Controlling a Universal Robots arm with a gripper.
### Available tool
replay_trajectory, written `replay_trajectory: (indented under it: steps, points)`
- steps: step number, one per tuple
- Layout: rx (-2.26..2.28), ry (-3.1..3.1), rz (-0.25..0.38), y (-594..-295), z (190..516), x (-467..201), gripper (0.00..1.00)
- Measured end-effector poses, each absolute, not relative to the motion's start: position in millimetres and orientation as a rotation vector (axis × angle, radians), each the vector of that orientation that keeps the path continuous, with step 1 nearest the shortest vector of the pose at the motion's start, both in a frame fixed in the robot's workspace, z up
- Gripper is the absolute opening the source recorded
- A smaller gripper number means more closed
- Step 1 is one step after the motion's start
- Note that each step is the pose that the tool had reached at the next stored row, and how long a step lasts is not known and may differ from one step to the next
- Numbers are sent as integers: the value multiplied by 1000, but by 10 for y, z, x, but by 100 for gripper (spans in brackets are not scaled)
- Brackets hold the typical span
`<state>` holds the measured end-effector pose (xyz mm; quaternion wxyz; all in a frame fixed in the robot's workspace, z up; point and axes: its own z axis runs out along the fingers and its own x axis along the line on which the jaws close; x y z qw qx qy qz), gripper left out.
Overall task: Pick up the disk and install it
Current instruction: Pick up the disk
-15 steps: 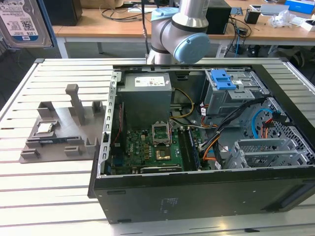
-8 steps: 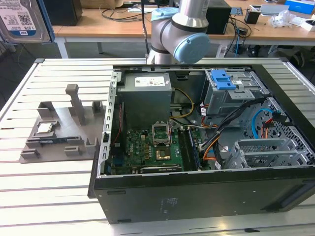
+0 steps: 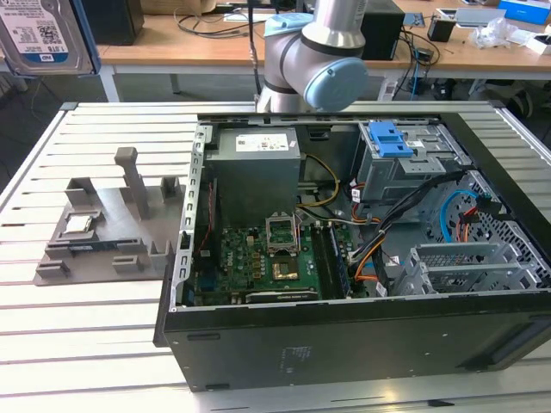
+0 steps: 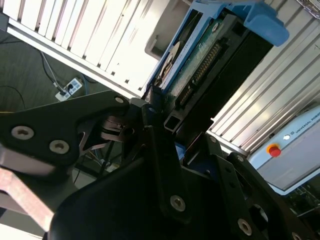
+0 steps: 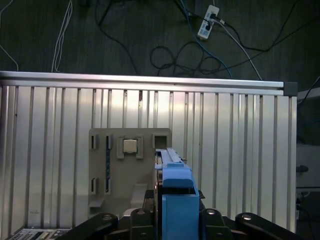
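Gripper (image 5: 176, 217), its black linkage nearest the lens in both wrist views, closed on the disk (image 5: 175, 187). The fingers (image 4: 160, 160) are pressed against the two flat faces, so the disk is carried on edge with its blue carrier frame and connector side exposed. This grip is judged to have been chosen so that the narrow end is free of the fingers. The disk is held in the air directly above the grey holder tray (image 5: 125, 172), apart from it. In the exterior view the disk (image 3: 39, 34) is seen raised well above the tray (image 3: 103, 232), label outward. A small square chip (image 5: 130, 145) is seated in a pocket of the tray. Bare slatted tabletop (image 5: 240, 150) is seen around the tray, bounded beyond it by the table's edge rail (image 5: 150, 82). The open computer case (image 3: 344, 344) stands just beside the tray. Its drive cage (image 3: 413, 163), on the side far from the tray, is crowded by cables (image 3: 379, 249).
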<state>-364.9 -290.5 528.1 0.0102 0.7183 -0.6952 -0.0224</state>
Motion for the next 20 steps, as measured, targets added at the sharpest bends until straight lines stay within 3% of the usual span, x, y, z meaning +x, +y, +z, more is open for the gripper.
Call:
replay_trajectory:
  steps: [20]
  points:
    - [2241,-2169,-72,-2905,5280,-2636,37]
